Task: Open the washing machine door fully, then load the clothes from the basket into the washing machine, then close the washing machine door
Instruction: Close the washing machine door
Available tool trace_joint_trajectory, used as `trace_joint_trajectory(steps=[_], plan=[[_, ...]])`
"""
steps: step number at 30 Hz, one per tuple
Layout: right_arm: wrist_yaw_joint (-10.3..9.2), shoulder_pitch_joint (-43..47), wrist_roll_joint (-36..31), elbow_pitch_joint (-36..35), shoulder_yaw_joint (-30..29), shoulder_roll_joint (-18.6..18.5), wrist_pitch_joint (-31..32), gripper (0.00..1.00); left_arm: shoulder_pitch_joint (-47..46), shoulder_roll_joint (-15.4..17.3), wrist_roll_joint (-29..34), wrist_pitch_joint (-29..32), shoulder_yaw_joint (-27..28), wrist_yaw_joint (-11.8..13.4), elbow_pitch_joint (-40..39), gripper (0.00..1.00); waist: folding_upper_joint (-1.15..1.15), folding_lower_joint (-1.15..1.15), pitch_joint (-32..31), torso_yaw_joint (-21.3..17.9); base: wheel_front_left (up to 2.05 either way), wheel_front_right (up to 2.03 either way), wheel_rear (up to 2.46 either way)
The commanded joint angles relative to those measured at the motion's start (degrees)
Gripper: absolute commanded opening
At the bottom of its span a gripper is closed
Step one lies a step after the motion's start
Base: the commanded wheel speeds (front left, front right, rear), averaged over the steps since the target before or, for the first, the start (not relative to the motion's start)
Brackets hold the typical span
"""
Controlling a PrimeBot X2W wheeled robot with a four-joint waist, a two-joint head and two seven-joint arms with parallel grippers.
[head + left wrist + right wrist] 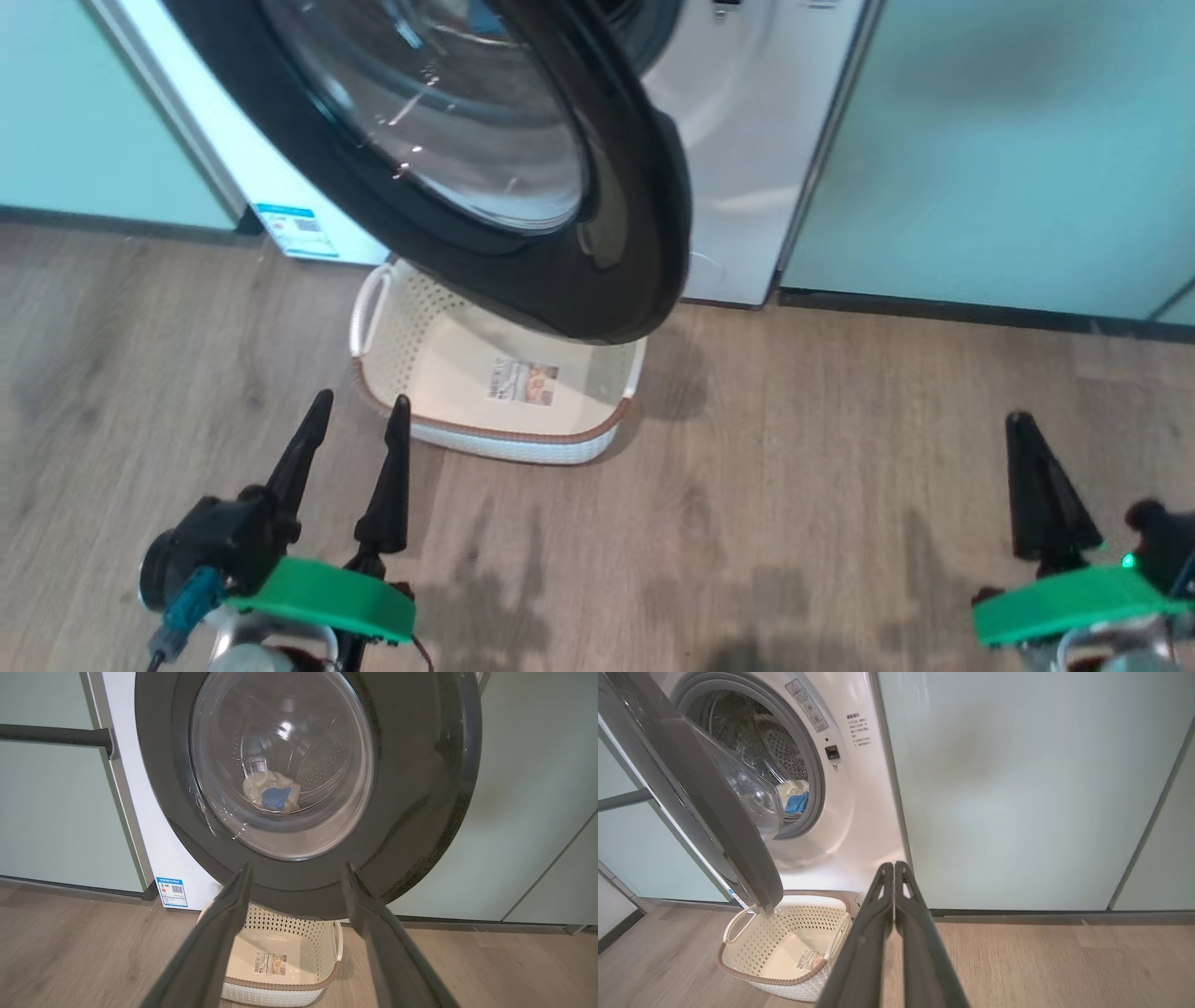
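At seven o'clock in the head view the left jaws stand wide apart and empty, their fingers point(301, 457) pointing toward the basket point(523, 450), which sits bare on the floor. Hanging over it at twelve o'clock, the washing machine door point(523, 271) is only part-swung, so closing it looks like the step left. The clothes point(273, 794) lie low inside the drum of the washing machine point(747, 140). If a fold trails over the front lip, the door could pinch it. A push on that glossy, curved rim could skid off. At four o'clock the right jaws are pressed shut on nothing, well apart from the door. A wide sweep from there might clip the basket.
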Motion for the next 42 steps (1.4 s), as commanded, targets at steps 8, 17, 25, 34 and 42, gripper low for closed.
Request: trace_joint_trajectory(steps=[8, 17, 25, 34, 42], plan=[[-0.16, -11.57, 1.42, 3.61, 3.65, -3.65, -0.54, 0.00, -4.19, -0.77, 0.22, -1.81, 0.10, -0.05, 0.04, 1.00, 0.00, 0.00, 0.12, 7.80, 0.00, 0.00, 0.00], [-0.16, -19.48, 2.84, 9.97, 3.70, -4.44, -0.54, 0.00, -5.27, -1.20, 0.06, -2.39, -1.81, -0.66, 1.67, 1.00, 0.00, 0.00, -0.11, 13.15, 0.00, 0.00, 0.00], [-0.16, -25.62, 3.30, 15.39, 3.09, -4.38, -0.54, 0.00, -5.56, -2.02, -0.51, -3.22, -3.48, -0.71, 2.85, 1.00, 0.00, 0.00, -0.15, 17.20, 0.00, 0.00, 0.00], [-0.16, -29.82, 3.31, 14.97, 2.87, -3.99, -0.54, 0.00, -5.45, -1.78, -0.56, -3.71, -3.61, -0.46, 3.39, 1.00, 0.00, 0.00, -1.07, 18.71, 0.00, 0.00, 0.00], [-0.16, -36.10, 4.08, 6.28, 5.63, -3.26, -0.54, 0.00, -5.16, -1.19, -0.55, -3.64, -3.54, -0.04, 3.21, 1.00, 0.00, 0.00, -1.98, 18.29, 0.00, 0.00, 0.00]])
